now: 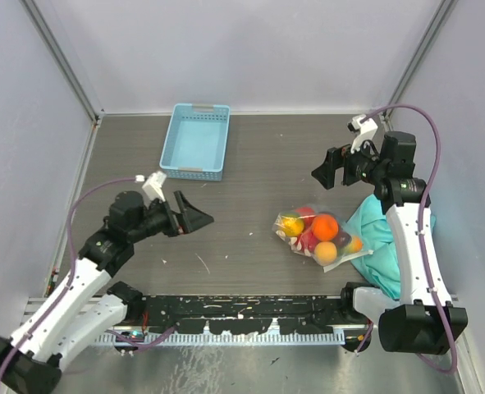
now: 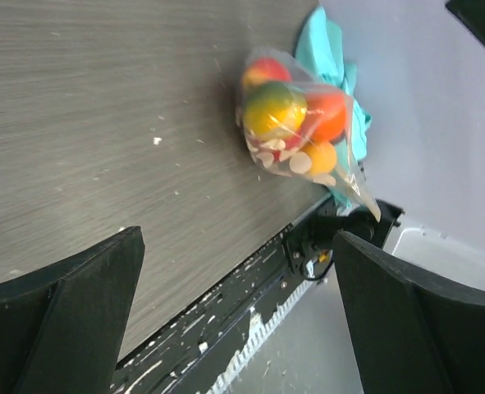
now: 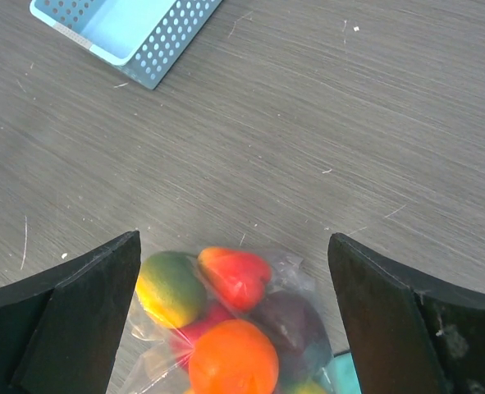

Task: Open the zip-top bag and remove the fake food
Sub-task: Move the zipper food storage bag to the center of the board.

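So: bag (image 1: 317, 240) of fake food (image 1: 326, 226) lies on tabletop (image 1: 250, 164), right side, touching teal cloth (image 1: 383, 240). Nearer arm's right pincer (image 1: 330, 175) hovers just beyond it; left pincer (image 1: 194, 215) well apart. Both spread, empty.

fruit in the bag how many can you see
6 at least, all in the bag: yellow-green one left, red one at the back, big orange one centre, purple one right, small orange one front, pink-red one underneath. Others may be hidden.
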